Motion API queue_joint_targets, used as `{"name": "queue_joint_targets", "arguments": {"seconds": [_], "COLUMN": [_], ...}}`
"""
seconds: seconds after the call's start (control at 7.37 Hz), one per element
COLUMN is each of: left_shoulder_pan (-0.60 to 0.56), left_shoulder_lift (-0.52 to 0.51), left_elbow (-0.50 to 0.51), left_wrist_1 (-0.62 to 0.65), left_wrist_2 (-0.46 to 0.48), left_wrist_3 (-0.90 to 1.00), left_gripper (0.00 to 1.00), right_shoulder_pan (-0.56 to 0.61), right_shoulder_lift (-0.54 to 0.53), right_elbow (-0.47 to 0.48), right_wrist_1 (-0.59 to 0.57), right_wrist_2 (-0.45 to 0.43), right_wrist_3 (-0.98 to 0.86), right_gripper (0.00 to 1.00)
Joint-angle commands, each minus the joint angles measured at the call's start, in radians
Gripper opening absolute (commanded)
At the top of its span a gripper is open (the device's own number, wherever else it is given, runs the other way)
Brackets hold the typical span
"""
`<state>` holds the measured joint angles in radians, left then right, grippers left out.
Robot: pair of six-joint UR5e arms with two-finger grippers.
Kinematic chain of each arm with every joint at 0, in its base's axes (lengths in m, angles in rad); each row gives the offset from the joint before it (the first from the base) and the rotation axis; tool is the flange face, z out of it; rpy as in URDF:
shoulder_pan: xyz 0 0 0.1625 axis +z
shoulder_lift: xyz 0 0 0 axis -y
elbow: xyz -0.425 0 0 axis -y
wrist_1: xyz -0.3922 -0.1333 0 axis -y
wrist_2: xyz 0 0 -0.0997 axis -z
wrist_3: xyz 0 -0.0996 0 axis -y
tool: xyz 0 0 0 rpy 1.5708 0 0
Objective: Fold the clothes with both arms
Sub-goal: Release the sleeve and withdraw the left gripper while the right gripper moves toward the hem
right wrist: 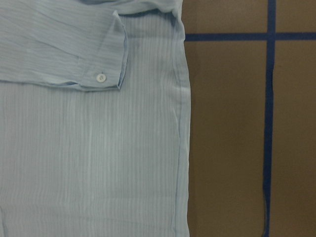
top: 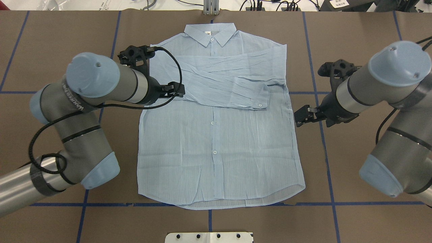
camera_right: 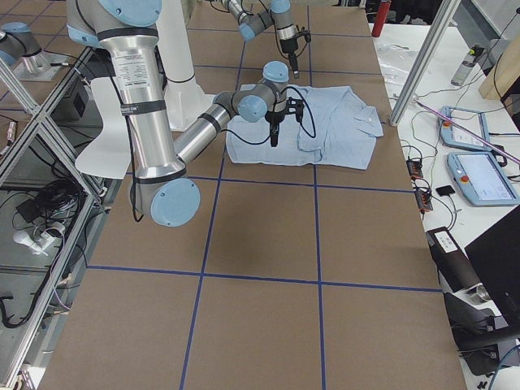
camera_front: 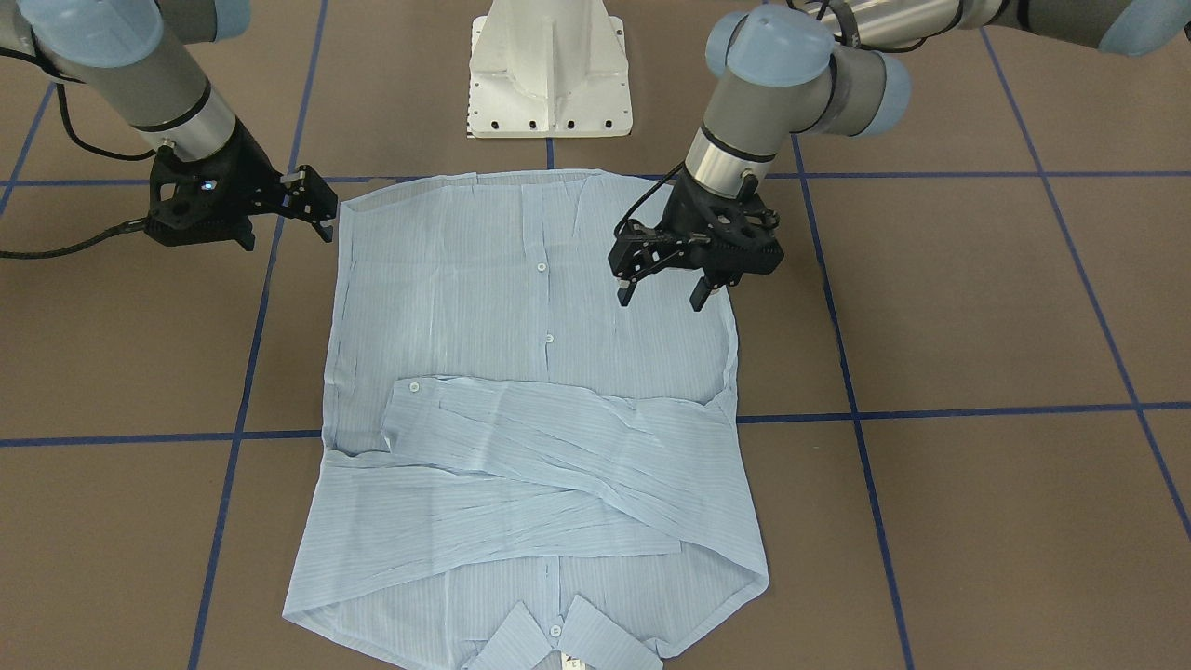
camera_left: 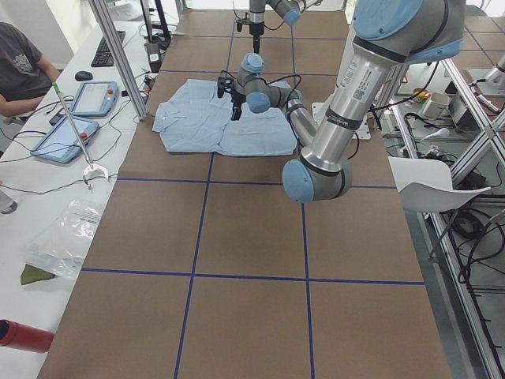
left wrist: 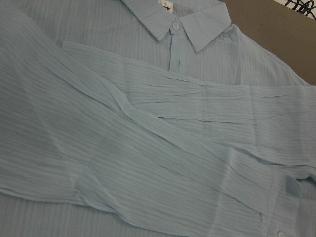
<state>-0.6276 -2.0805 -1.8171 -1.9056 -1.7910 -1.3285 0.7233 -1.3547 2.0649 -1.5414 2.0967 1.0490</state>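
Over the table [camera_front: 977, 326], hovering with left gripper [camera_front: 662, 300] and right gripper [camera_front: 318, 203] spread empty beside the sleeve-folded shirt [camera_front: 521, 307], body folds pending.

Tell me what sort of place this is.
Probably a robotics lab: a left arm and right arm flank a shirt on a blue-taped table, with control tablets on a side bench.

overhead and front cameras face each other across the shirt [top: 219, 141], wrist cameras close above it.
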Motion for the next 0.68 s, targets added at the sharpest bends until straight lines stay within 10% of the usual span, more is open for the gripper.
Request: {"name": "queue_joint_targets", "arguments": {"seconds": [0.0,0.54], "left_shoulder_pan": [0.0,0.006], "left_shoulder_lift": [0.097,0.161], "left_elbow": [-0.103,-0.176], "left_wrist_1": [0.02,0.04], "left_wrist_2": [0.001,0.01], "left_wrist_3": [0.005,0.002], "left_gripper": [1.0,1.0], "right_shoulder_pan": [-0.14,-0.352], "right_shoulder_lift": [-0.024,-0.177], "right_elbow": [0.014,0.012], "right_wrist_1": [0.006,0.229], "right_wrist_2": [-0.064,-0.296], "right_wrist_3": [0.125,0.247], "right_gripper": [1.0,1.0]}}
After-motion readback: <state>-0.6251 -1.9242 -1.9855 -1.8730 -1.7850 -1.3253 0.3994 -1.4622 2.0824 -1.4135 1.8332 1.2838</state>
